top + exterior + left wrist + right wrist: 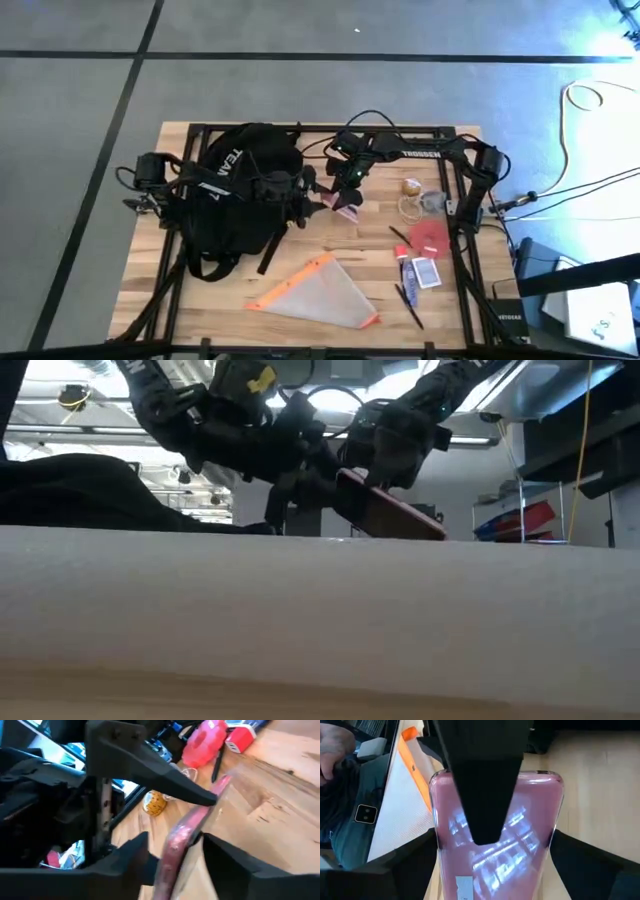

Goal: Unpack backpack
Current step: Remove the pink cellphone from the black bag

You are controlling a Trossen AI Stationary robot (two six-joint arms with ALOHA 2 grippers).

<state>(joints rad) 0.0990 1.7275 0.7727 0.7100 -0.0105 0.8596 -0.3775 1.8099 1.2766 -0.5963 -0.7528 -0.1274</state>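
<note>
1. Backpack (pixel 240 190) at left-centre of high view, black, slumped on table (pixel 300 265), white lettering up.
2. Left gripper (pixel 308 193) just right of backpack, close to phone; in left wrist view fingers (pixel 135 852) either side of pink edge, contact unclear, cannot tell grip.
3. Right gripper (pixel 347 200) at centre of high view, pinching pink phone (pixel 347 207); right wrist view: fingers at phone's two side edges.
4. Low view: phone (pixel 390 510) tilted, raised above table, upper centre.
5. Pouch (pixel 318 292) with orange trim, lower centre of high view, flat on table.
6. Right of centre: red disc (pixel 432 236), pens (pixel 408 305), card box (pixel 427 273), small yellow item (pixel 411 186).
</note>
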